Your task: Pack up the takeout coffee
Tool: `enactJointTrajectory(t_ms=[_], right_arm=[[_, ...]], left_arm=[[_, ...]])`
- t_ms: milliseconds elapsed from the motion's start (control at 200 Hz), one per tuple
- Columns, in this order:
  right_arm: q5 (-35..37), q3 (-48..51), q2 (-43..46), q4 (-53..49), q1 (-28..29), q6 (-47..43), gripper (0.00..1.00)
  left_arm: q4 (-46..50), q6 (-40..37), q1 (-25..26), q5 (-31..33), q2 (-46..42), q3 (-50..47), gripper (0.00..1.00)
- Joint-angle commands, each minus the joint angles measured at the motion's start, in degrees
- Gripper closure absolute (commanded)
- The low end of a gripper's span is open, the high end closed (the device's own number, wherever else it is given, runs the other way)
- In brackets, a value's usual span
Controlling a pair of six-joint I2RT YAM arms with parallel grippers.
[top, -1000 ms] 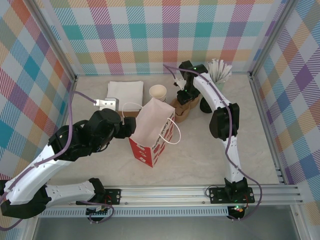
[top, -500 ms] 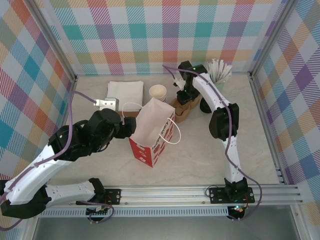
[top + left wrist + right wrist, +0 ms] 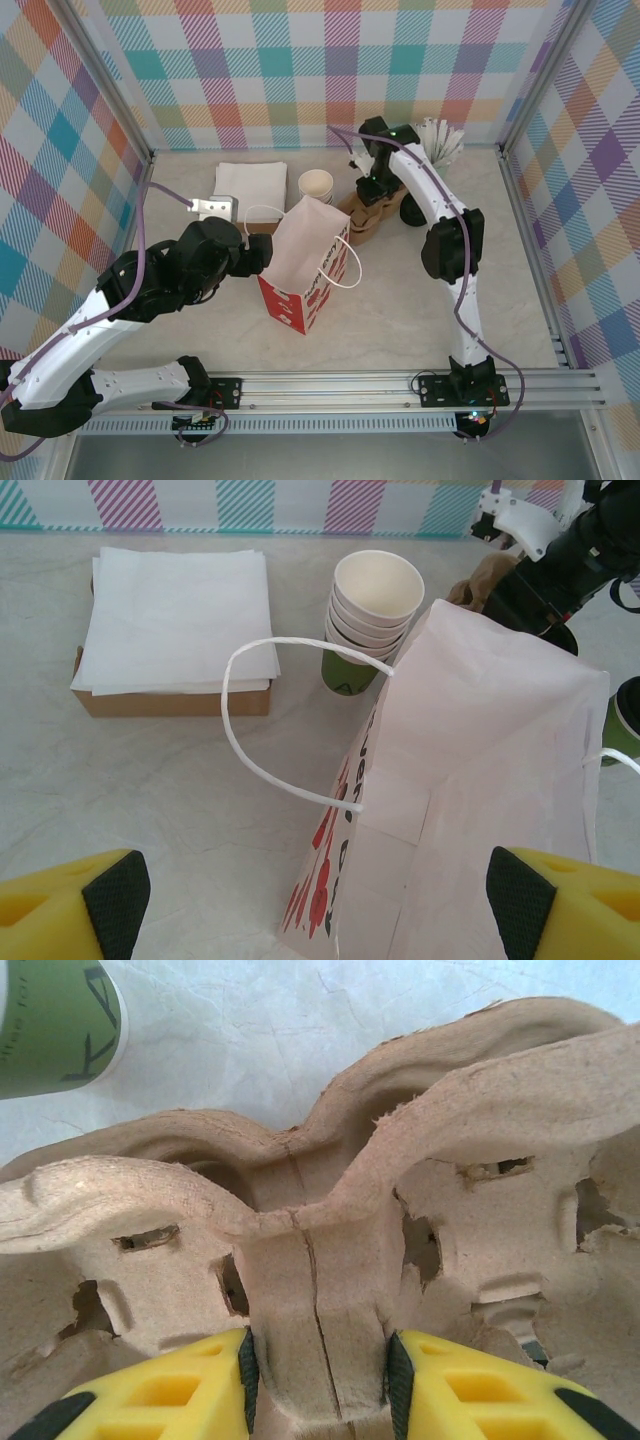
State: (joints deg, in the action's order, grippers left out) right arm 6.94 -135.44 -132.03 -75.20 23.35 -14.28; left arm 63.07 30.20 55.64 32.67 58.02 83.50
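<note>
My right gripper (image 3: 318,1370) is shut on the middle post of a brown pulp cup carrier (image 3: 320,1220). In the top view that gripper (image 3: 368,195) comes down on the carrier (image 3: 360,225) from the back. The takeout coffee (image 3: 411,210), a dark-green cup with a black lid, stands just right of the carrier, partly behind my right arm; its edge also peeks past the bag (image 3: 622,720). My left gripper (image 3: 318,900) is open wide and empty, above and to the left of the white paper bag (image 3: 480,780), which stands open at mid-table (image 3: 305,265).
A stack of green cups (image 3: 316,185) stands left of the carrier, and a green cup wall (image 3: 55,1025) shows beside it in the right wrist view. White napkins in a cardboard box (image 3: 250,183) lie back left. A pale cup of white sticks (image 3: 438,140) stands back right.
My right gripper has tightened a little on the carrier's post and shifted slightly with it. The left arm and the bag have not moved.
</note>
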Motion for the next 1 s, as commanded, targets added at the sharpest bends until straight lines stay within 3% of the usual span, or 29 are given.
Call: enactJointTrajectory(t_ms=[0, 515, 885, 995], right_arm=[[0.7, -1.4, 3.1, -1.9, 0.3, -0.7, 0.61], [2.1, -1.4, 9.9, -2.2, 0.2, 2.7, 0.64], [2.9, -2.2, 19.1, -3.4, 0.1, 8.2, 0.63], [-0.1, -2.7, 22.0, -4.0, 0.1, 10.7, 0.63]], left_arm=[[-0.3, -0.5, 0.3, 0.8, 0.2, -0.7, 0.11], [-1.7, 1.1, 0.3, -0.4, -0.1, -2.6, 0.1], [-3.6, 8.5, 0.3, -2.2, -4.1, -7.5, 0.11], [-4.2, 10.7, 0.3, -2.9, -4.4, -9.0, 0.11]])
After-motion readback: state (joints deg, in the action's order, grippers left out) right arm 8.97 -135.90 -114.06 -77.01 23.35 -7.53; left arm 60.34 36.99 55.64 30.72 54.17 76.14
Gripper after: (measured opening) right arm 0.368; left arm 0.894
